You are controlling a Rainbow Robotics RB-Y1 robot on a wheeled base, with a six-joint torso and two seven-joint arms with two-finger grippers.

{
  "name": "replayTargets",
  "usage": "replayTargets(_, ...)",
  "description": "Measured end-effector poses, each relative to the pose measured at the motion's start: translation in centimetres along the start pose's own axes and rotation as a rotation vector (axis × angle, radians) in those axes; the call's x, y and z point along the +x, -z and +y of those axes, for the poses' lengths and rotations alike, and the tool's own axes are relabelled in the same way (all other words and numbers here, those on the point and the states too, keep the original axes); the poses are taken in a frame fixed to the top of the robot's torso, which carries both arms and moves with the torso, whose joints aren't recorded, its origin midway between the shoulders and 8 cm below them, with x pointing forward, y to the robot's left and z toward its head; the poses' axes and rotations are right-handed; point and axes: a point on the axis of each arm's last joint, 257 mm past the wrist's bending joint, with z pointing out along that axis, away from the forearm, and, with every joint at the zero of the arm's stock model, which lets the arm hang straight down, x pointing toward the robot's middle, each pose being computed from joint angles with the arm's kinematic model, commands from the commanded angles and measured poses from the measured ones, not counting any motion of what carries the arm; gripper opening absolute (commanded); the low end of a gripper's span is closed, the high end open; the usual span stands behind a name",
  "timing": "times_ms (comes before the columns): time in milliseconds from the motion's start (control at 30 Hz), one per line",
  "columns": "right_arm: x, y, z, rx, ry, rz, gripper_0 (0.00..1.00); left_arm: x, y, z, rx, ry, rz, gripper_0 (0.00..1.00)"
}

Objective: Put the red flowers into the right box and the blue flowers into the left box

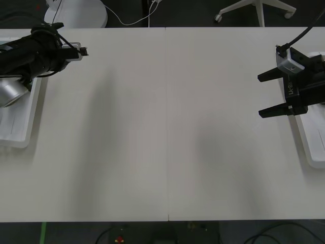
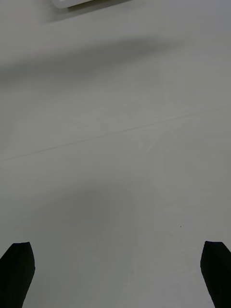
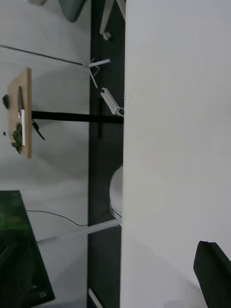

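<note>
Right gripper (image 1: 269,95) hovers at the worktop's (image 1: 167,127) right edge over the right box (image 1: 311,147), fingers spread. Left gripper (image 1: 84,51) reaches from the far-left corner above the left box (image 1: 20,127); fingers open.

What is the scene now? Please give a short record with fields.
table: white table, bare in the middle
left box: white tray at table's left edge
right box: white tray at table's right edge
left gripper: above the table's far left, beside the left box
right gripper: open, by the right box
</note>
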Motion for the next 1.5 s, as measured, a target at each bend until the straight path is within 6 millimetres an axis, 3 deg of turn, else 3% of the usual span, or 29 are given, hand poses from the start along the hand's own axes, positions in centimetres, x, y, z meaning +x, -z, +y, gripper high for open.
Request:
replayTargets(100,0.0,0.0,0.0,0.0,0.0,0.0,1.0,-1.0,0.4,-1.1,0.066,0.069,0.027,0.97)
replayTargets(200,0.0,0.0,0.0,0.0,0.0,0.0,1.0,-0.2,1.0,-3.6,0.192,0.176,0.119,0.96)
replayTargets(300,0.0,0.0,0.0,0.0,0.0,0.0,1.0,0.2,2.5,-6.2,0.338,0.318,0.201,0.96)
replayTargets(400,0.0,0.0,0.0,0.0,0.0,0.0,1.0,0.4,4.5,-7.4,0.468,0.462,0.268,0.96)
replayTargets(500,0.0,0.0,0.0,0.0,0.0,0.0,1.0,-0.2,6.2,-6.5,0.551,0.589,0.294,0.97)
replayTargets(667,0.0,0.0,0.0,0.0,0.0,0.0,1.0,-3.4,6.9,-3.3,0.604,0.784,0.225,0.97)
replayTargets(767,0.0,0.0,0.0,0.0,0.0,0.0,1.0,-4.5,7.5,-2.8,0.67,0.879,0.181,0.96)
replayTargets(1000,0.0,0.0,0.0,0.0,0.0,0.0,1.0,-5.6,8.6,-2.0,0.744,0.702,-0.099,0.96)
replayTargets(1100,0.0,0.0,0.0,0.0,0.0,0.0,1.0,-6.3,8.9,-2.1,0.752,0.657,-0.189,0.97)
replayTargets(1300,0.0,0.0,0.0,0.0,0.0,0.0,1.0,-8.5,10.4,-2.5,0.838,0.822,-0.321,0.96)
replayTargets(1500,0.0,0.0,0.0,0.0,0.0,0.0,1.0,-7.9,12.4,-4.8,0.961,0.935,-0.34,0.96)
